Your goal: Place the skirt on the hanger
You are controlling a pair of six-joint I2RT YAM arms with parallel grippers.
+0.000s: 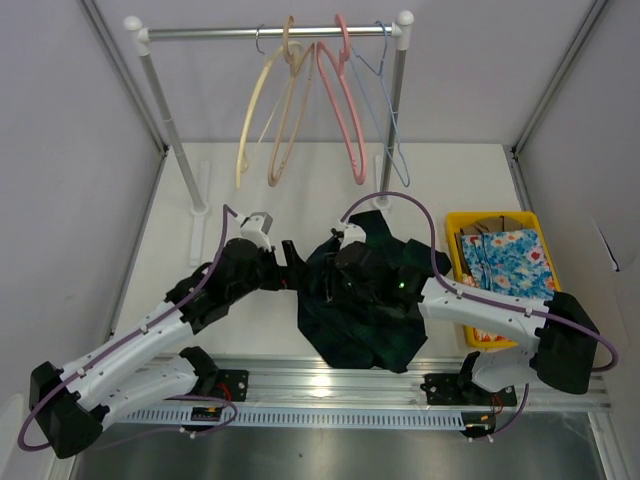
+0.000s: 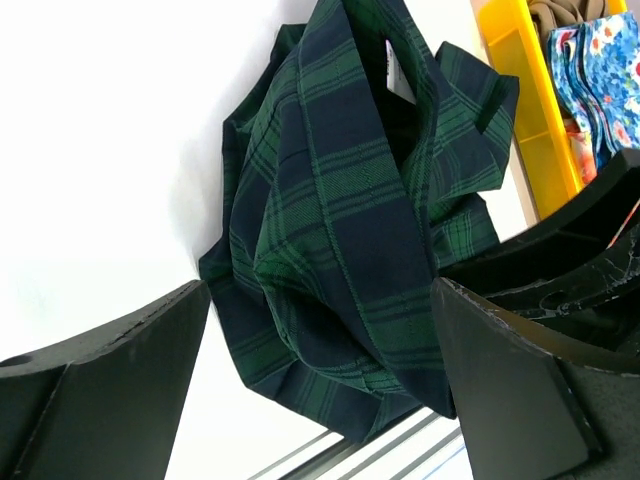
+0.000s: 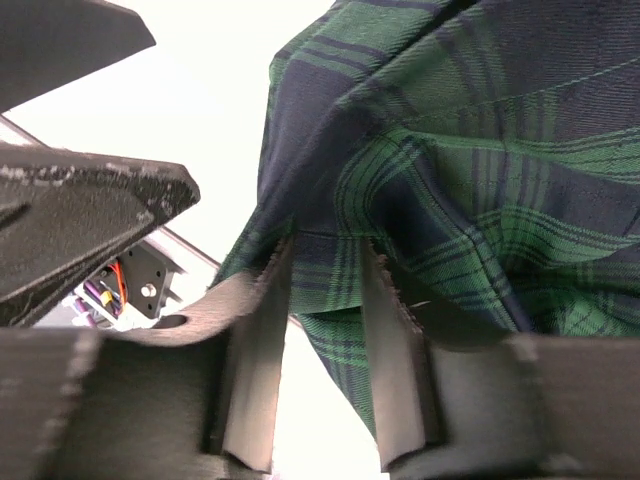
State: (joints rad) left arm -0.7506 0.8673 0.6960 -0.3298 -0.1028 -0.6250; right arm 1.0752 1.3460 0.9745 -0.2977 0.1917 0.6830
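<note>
The dark green and navy plaid skirt [image 1: 370, 310] lies bunched in the middle of the table, its top pulled up into a peak [image 2: 350, 200]. My right gripper [image 1: 346, 256] is at that peak, and its fingers [image 3: 325, 250] are partly open around a fold of the skirt. My left gripper [image 1: 289, 263] stands wide open just left of the skirt, and its fingers [image 2: 320, 290] frame the cloth without touching it. The cream-yellow hanger [image 1: 250, 120] hangs at the left end of the row on the rail, far behind both grippers.
A tan hanger [image 1: 290, 120], a pink hanger [image 1: 345, 110] and a thin blue wire hanger [image 1: 388, 110] share the rail [image 1: 200, 33]. A yellow bin [image 1: 455, 225] at the right holds a floral cloth [image 1: 505, 262]. The rack posts stand at the back.
</note>
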